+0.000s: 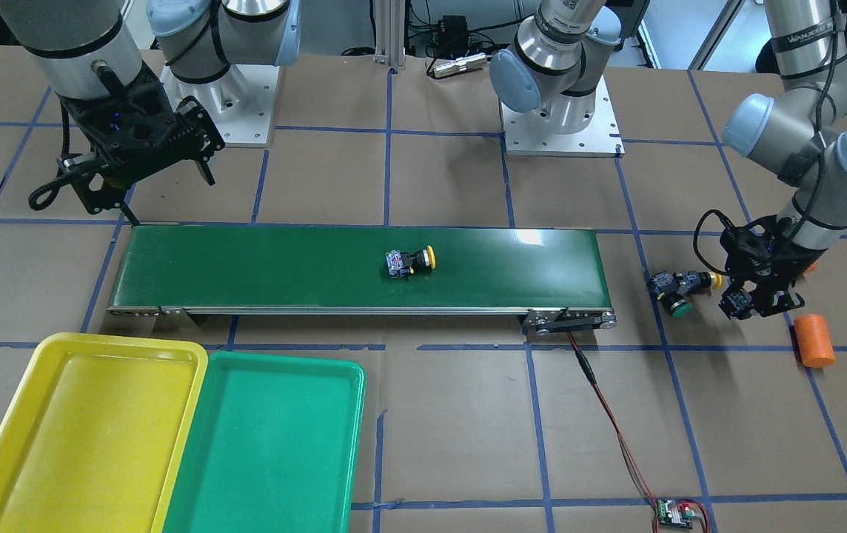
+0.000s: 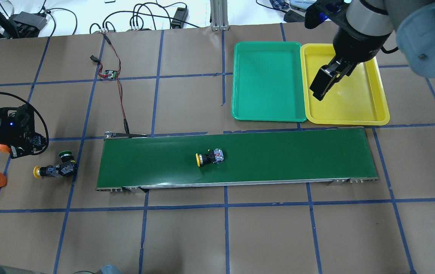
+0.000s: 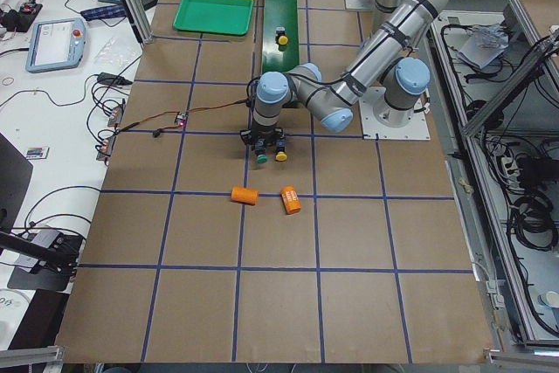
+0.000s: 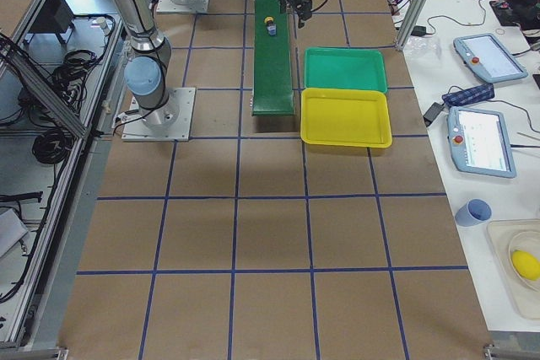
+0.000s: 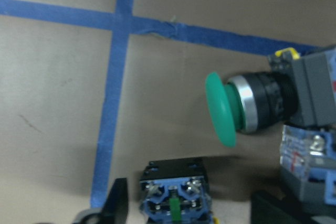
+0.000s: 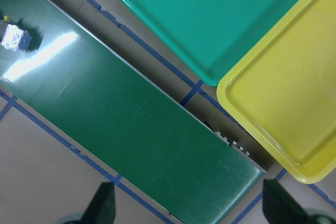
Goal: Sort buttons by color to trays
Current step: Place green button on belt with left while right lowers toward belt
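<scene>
One yellow-capped button point(image 1: 410, 262) lies on its side mid-belt, also in the overhead view point(image 2: 209, 156). A green-capped button point(image 1: 679, 305) and a second yellow-capped one point(image 1: 683, 281) lie touching on the paper beyond the belt's end. My left gripper point(image 1: 757, 302) is low beside them, closed on a button. In the left wrist view a fourth button's switch body point(image 5: 176, 192) stands between its fingers point(image 5: 118, 205), with the green button point(image 5: 236, 108) just ahead. My right gripper point(image 2: 326, 82) is open and empty, raised over the yellow tray point(image 2: 358, 110). The green tray point(image 2: 267, 80) lies beside it.
The long dark-green conveyor belt point(image 1: 283, 266) runs across the middle. An orange cylinder point(image 1: 814, 340) lies near the left gripper, and another point(image 1: 808, 266) shows partly behind it. A small controller board point(image 1: 674, 512) with red wires runs to the belt's end.
</scene>
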Motion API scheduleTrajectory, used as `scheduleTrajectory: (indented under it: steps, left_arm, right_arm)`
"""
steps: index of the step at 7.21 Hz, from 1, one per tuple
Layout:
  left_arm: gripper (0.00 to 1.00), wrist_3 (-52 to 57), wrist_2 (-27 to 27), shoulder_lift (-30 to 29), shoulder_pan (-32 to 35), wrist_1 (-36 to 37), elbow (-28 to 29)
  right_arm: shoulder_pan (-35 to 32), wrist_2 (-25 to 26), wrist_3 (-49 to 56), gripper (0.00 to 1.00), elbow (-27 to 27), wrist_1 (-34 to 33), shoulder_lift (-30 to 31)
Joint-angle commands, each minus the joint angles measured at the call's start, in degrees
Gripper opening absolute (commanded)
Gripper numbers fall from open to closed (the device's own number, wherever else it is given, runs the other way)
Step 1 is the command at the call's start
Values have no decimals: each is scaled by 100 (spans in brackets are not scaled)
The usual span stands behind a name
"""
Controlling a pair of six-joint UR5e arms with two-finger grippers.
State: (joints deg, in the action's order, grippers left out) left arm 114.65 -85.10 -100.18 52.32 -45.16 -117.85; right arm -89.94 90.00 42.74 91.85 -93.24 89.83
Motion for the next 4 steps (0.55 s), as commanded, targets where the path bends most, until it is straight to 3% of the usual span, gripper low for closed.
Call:
scheduleTrajectory:
  steps: [1, 2, 4]
  left_arm:
    - [0, -292, 11, 944, 382, -991, -62]
    - [0, -659, 3, 1270, 863, -1334, -71]
    - [0, -2122, -23, 1798, 2538, -1443, -325]
  right_arm:
    - [38, 70, 1075, 100, 227, -72, 8]
    - [55, 79, 1671, 100, 280, -72, 8]
    - [64, 105, 2045, 100, 289, -72, 26]
